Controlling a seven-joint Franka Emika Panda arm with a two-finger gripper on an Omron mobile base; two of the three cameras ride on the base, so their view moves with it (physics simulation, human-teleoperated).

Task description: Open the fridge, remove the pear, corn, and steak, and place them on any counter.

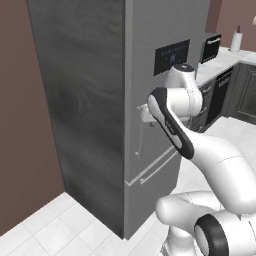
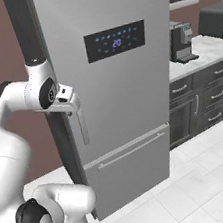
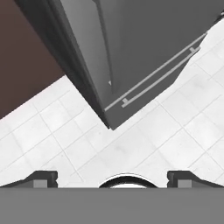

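**Reaching for the fridge handle**

Opening step, barely begun: fridge (image 2: 116,92) shut, pear, corn and steak presumably inside. Tool (image 2: 67,101) just beside top of vertical handle (image 2: 83,128), fingers (image 3: 41,178) spread wide, holding nothing. Next: settle around bar, pinch, pull toward 6 o'clock. Kitchen counter (image 2: 200,49) at 3 o'clock.

The tall silver-grey fridge (image 2: 128,106) looks like brushed metal, matt, with a glossy black display panel (image 2: 115,41). Below the wide-set jaws, the white tiled floor (image 3: 144,144) looks smooth and faintly glossy.
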